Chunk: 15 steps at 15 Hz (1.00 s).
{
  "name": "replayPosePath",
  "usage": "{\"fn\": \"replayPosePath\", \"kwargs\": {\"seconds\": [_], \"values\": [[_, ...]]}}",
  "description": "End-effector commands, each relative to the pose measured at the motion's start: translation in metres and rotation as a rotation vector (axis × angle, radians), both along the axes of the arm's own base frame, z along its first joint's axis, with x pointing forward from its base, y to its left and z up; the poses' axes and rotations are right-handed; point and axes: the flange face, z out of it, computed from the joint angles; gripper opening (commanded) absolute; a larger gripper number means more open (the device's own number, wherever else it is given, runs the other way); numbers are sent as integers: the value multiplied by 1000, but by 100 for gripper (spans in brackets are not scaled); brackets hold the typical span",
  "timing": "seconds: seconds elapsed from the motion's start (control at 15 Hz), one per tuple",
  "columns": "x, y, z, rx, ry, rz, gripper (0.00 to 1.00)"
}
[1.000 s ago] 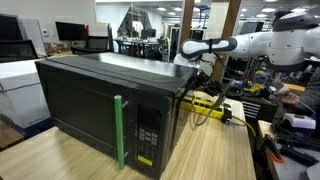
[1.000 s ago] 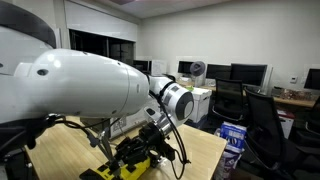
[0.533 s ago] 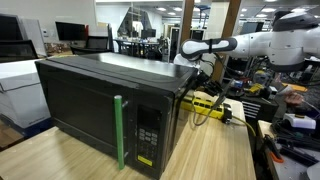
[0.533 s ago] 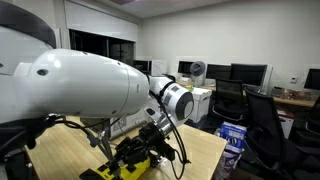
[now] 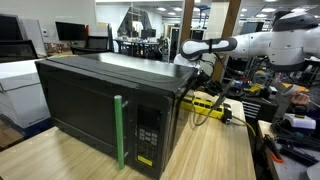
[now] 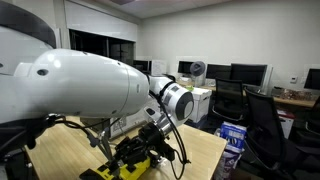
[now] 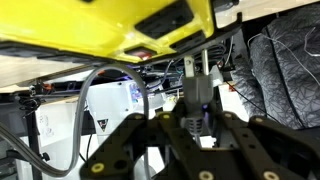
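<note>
My gripper (image 7: pixel 195 115) stands behind a black microwave (image 5: pixel 100 110), close over a yellow power strip (image 6: pixel 130 160) that lies on the wooden table. In the wrist view the yellow strip (image 7: pixel 120 25) fills the top. The jaws stand close on either side of a narrow grey plug (image 7: pixel 195 90) with cables around it. In an exterior view the gripper (image 6: pixel 160 145) hangs just above the strip among black cables. In both exterior views the fingertips are mostly hidden. The microwave has a green strip (image 5: pixel 118 130) on its shut door.
The wooden table (image 5: pixel 215 150) carries the microwave and the yellow strip (image 5: pixel 205 102). Cluttered benches with tools stand at the side (image 5: pixel 290 120). Office chairs (image 6: pixel 265 125), monitors and a blue box (image 6: pixel 232 138) stand beyond the table's edge.
</note>
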Motion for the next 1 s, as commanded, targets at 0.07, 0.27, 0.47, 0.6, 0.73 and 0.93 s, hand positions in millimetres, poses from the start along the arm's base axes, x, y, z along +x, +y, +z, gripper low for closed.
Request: {"fn": "replayPosePath", "kwargs": {"seconds": [0.07,0.27,0.47,0.6,0.73,0.93], "values": [[-7,3,7,-6,20,36,7],[-9,0,7,-7,30,35,7],[-6,-1,8,-12,20,29,7],[-6,-1,8,-16,21,31,7],[-6,-4,6,-34,32,31,7],[-4,-4,0,-25,22,15,22]]}}
